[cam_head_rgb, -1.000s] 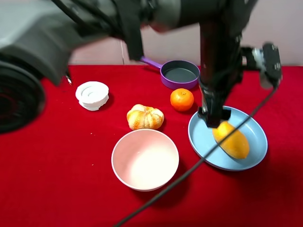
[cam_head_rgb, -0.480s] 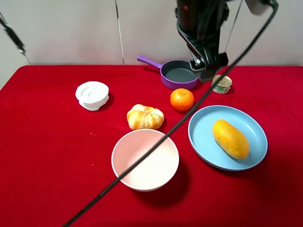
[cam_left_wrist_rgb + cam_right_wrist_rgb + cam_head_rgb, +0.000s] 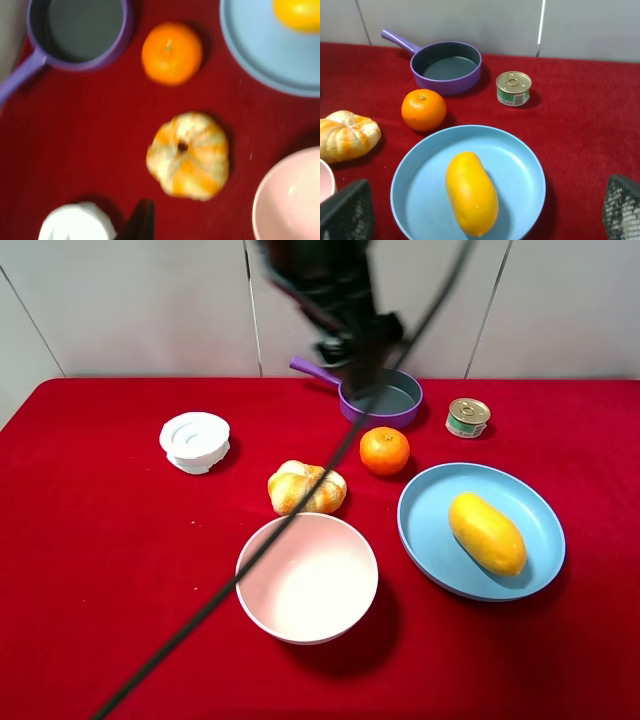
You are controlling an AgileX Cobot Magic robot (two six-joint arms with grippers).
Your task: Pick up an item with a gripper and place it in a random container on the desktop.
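Mango: lay diagonally inside the blue plate, right of centre in the high view.
Right gripper: fingers spread wide, holding nothing, in front of the plate.
Left gripper: only one dark tip visible; spread or pressed together, cannot tell.
Risk: probably slight; trailing cable crossing over the pink bowl might snag and drag it.
Count: one mango, one tangerine, one peeled tangerine, one tin, one purple pan, one white lid, on the red tabletop.
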